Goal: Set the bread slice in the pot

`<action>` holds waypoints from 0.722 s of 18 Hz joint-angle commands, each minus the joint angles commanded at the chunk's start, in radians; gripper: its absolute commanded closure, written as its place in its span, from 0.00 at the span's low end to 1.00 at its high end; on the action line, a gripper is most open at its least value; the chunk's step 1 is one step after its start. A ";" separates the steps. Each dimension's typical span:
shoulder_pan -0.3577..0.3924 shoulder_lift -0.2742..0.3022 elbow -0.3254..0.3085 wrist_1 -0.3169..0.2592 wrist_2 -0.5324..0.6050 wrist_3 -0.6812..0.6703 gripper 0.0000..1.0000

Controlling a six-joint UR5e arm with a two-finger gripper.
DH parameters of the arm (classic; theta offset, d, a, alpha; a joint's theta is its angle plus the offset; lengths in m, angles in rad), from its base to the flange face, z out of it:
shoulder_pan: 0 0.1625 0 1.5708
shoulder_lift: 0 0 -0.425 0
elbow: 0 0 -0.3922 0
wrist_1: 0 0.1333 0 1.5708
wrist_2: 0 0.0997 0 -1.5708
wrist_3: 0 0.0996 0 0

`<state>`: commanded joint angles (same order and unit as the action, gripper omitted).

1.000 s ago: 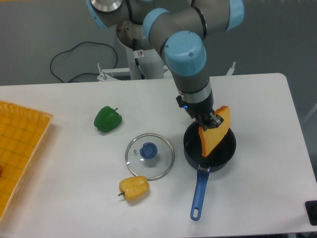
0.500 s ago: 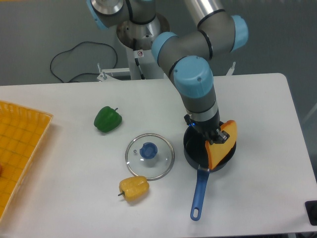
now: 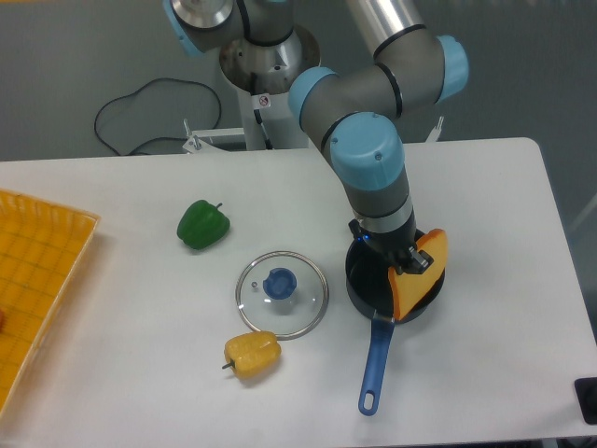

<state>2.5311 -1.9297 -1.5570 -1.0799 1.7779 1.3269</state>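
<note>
The bread slice (image 3: 418, 280) is a flat yellow-orange piece with a darker crust. It is held tilted on edge over the pot (image 3: 368, 287), leaning toward the pot's right rim. The pot is a dark blue saucepan with a bright blue handle (image 3: 376, 363) pointing to the table's front. My gripper (image 3: 407, 260) reaches down over the pot and is shut on the upper left part of the bread slice. The arm hides the back of the pot.
A round glass lid with a blue knob (image 3: 281, 292) lies left of the pot. A yellow pepper (image 3: 252, 355) lies below the lid and a green pepper (image 3: 202, 224) further left. A yellow tray (image 3: 33, 280) sits at the left table edge.
The gripper has lowered and moved slightly right with the bread slice, bringing it lower over the pot. Little movement in the last half second.
</note>
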 joint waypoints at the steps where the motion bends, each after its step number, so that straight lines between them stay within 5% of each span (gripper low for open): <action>1: 0.000 0.000 -0.005 0.000 0.000 -0.002 1.00; 6: -0.002 0.003 -0.012 0.000 0.009 -0.002 0.99; 7: -0.002 0.003 -0.015 0.000 0.012 -0.002 0.93; 8: -0.003 0.003 -0.015 0.000 0.021 -0.002 0.77; 9: -0.003 0.003 -0.015 0.003 0.025 -0.002 0.47; 10: -0.006 0.002 -0.015 0.005 0.026 -0.002 0.00; 13: -0.009 0.002 -0.021 0.005 0.026 0.000 0.00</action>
<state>2.5219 -1.9282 -1.5784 -1.0753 1.8040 1.3269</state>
